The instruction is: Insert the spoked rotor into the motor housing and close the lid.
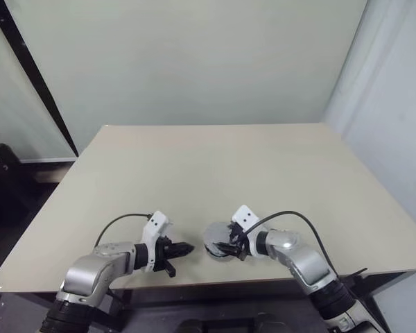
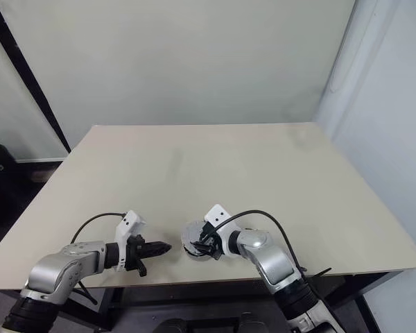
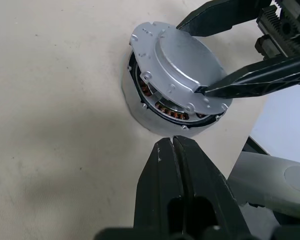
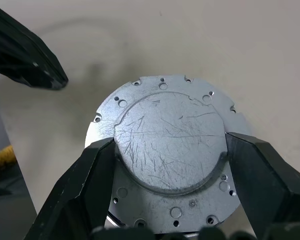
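Observation:
The lid [image 4: 170, 120], a scratched silver disc with a raised round centre, sits on top of the motor housing [image 3: 140, 112] near the table's front edge. Copper windings [image 3: 171, 108] show in the gap under its rim. My right gripper [image 1: 229, 246] is shut on the lid's raised centre, one finger [image 4: 90, 170] on each side. My left gripper [image 3: 172, 142] is shut and empty, its tips pointing at the housing's side, just short of it. The spoked rotor is hidden.
The beige table [image 1: 215, 166] stretches far beyond the motor. Its front edge [image 1: 194, 283] runs just below both grippers. A black cable [image 1: 298, 218] loops over my right wrist.

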You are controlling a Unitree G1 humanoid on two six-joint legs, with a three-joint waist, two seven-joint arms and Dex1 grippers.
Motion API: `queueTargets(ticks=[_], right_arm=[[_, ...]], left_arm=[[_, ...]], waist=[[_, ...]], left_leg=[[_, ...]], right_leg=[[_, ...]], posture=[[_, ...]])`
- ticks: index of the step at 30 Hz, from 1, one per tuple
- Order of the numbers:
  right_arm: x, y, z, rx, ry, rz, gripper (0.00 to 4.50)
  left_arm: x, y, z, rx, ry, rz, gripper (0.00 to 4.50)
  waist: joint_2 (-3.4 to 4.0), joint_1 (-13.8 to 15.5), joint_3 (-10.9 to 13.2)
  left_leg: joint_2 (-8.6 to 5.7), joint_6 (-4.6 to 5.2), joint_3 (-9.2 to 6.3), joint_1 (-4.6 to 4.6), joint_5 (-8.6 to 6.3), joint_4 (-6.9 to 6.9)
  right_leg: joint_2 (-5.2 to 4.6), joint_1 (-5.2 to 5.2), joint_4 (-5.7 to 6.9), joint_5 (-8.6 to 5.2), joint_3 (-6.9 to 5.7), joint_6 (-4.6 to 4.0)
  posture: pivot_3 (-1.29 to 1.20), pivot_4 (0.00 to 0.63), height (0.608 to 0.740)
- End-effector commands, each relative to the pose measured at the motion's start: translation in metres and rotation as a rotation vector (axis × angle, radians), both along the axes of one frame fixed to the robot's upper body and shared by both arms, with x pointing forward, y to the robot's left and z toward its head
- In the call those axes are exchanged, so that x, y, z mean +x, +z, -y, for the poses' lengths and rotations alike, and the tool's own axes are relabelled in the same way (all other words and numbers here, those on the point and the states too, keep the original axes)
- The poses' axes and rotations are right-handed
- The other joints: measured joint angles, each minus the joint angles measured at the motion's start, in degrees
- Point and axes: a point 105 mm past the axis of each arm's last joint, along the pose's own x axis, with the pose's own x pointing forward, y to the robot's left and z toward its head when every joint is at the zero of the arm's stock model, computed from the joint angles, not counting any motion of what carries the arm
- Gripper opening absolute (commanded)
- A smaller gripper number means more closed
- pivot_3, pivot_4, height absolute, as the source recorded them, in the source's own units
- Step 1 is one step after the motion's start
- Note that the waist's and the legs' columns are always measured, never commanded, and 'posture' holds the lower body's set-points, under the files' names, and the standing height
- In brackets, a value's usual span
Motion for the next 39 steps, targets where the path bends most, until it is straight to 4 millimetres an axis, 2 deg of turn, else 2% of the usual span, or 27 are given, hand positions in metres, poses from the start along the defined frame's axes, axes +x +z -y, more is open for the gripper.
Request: queueTargets(ticks=[1,15,39], right_arm=[[0.003,0.009,-0.006,-0.029,0.034,0.023,3.22],[0.000,-0.004,-0.003,-0.161,0.079,-0.025,3.22],[-0.001,-0.012,-0.001,-0.210,0.150,-0.017,3.22]], left_arm=[[0.003,0.013,0.001,-0.017,-0.006,0.052,0.00],[0.002,0.014,-0.001,-0.014,0.004,0.053,0.00],[0.002,0.014,0.000,-0.016,-0.003,0.051,0.00]], waist=[[0.00,0.0,0.0],[0.00,0.0,0.0],[-0.01,0.0,0.0]], left_leg=[[0.00,0.00,0.00,0.00,0.00,0.00],[0.03,0.00,0.01,0.11,0.00,0.00],[0.03,-0.01,0.01,0.14,0.00,-0.04]], right_leg=[[0.00,0.00,0.00,0.00,0.00,0.00],[0.00,0.04,0.01,0.00,-0.02,0.00],[0.00,0.04,0.00,0.00,-0.02,0.00]], posture=[[0.00,0.000,0.740],[0.00,0.000,0.740],[0.00,0.000,0.740]])
